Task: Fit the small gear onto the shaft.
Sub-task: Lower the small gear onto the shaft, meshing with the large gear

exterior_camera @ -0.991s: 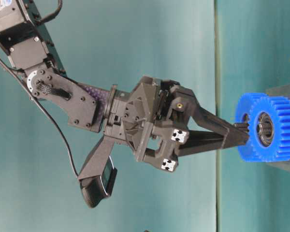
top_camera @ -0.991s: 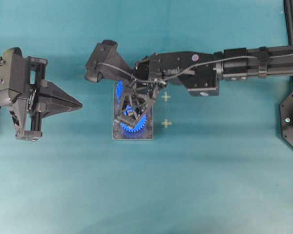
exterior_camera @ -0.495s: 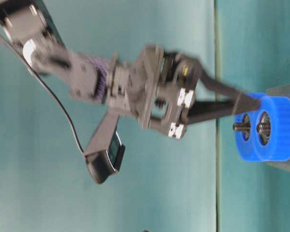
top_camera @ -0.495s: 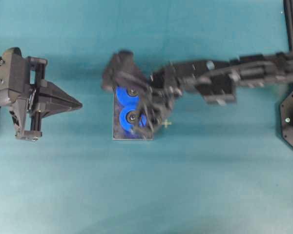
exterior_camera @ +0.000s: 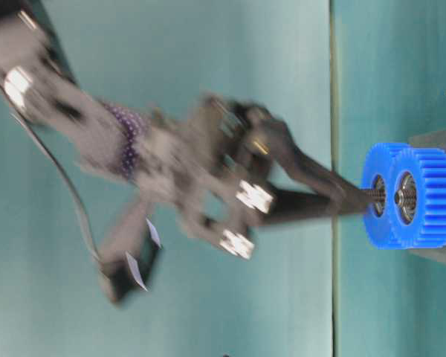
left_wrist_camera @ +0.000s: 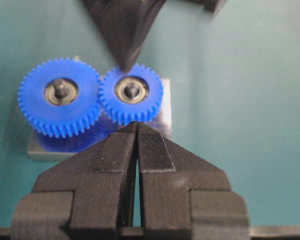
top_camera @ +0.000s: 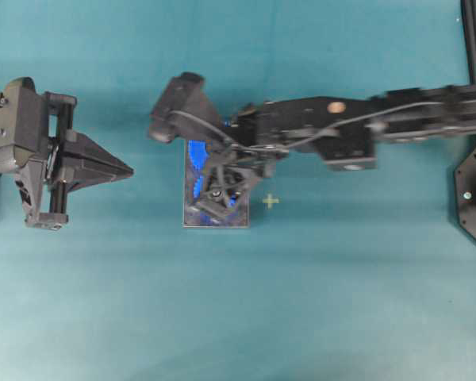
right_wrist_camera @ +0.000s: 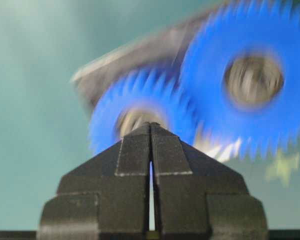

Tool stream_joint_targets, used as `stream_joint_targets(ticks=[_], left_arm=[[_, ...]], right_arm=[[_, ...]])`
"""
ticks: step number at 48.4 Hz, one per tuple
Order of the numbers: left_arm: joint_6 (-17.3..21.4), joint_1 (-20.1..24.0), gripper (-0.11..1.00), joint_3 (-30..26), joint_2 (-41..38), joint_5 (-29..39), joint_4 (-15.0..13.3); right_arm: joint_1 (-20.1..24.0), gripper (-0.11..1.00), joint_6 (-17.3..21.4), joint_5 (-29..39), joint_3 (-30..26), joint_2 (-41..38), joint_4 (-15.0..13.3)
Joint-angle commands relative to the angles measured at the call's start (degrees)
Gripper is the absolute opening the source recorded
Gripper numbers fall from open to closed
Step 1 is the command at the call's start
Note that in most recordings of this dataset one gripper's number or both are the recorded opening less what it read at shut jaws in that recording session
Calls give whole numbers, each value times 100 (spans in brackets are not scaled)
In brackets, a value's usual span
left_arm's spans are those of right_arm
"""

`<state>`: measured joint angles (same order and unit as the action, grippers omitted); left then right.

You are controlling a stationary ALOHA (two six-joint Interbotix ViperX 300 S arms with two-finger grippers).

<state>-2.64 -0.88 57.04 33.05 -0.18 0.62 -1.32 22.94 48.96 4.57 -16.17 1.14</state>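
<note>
The small gear (left_wrist_camera: 131,93) sits on the shaft (left_wrist_camera: 132,91), whose silver tip shows in the middle of the gear's bearing hub. It rests over the grey plate (left_wrist_camera: 164,111) on the teal tabletop (top_camera: 301,302), with its teeth against those of the larger gear (left_wrist_camera: 60,96) beside it on the same plate.

The right gripper (right_wrist_camera: 150,126) has its fingers (right_wrist_camera: 134,150) pressed together with nothing between them. In the left wrist view its dark pointed tip comes down from the top edge and ends right at the far rim of the small gear; whether it actually touches the teeth cannot be told. In the right wrist view (blurred, as is the table-level view) the closed tips lie in front of the small gear's hub. From table level the right gripper's tip points at the hub end of the two gears, close to the shaft.

The left gripper (left_wrist_camera: 136,129) is also closed and empty, its fingers (left_wrist_camera: 152,150) meeting in a thin seam. From overhead it sits well to the left of the plate, apart from both gears, its point aimed toward them. In its own wrist view the tip lies just under the small gear's near edge.
</note>
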Motion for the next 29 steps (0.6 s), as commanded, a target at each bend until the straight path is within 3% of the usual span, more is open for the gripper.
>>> stream_joint_targets(ticks=[1,9,18,29], left_arm=[[0,-9,0,-79,44,-53,18],[-9,-9,0,-88,44,-44,18],[0,-9,0,-88,35,-53,9],[0,-9,0,-70,44,-44,9]], right_arm=[[-35,0,-167,18,-290,-53,9],[-105,0,-167,255,-229,-132,9],[-70,0,-70,404,299,149,35],[220,0,431,290,976,773,158]])
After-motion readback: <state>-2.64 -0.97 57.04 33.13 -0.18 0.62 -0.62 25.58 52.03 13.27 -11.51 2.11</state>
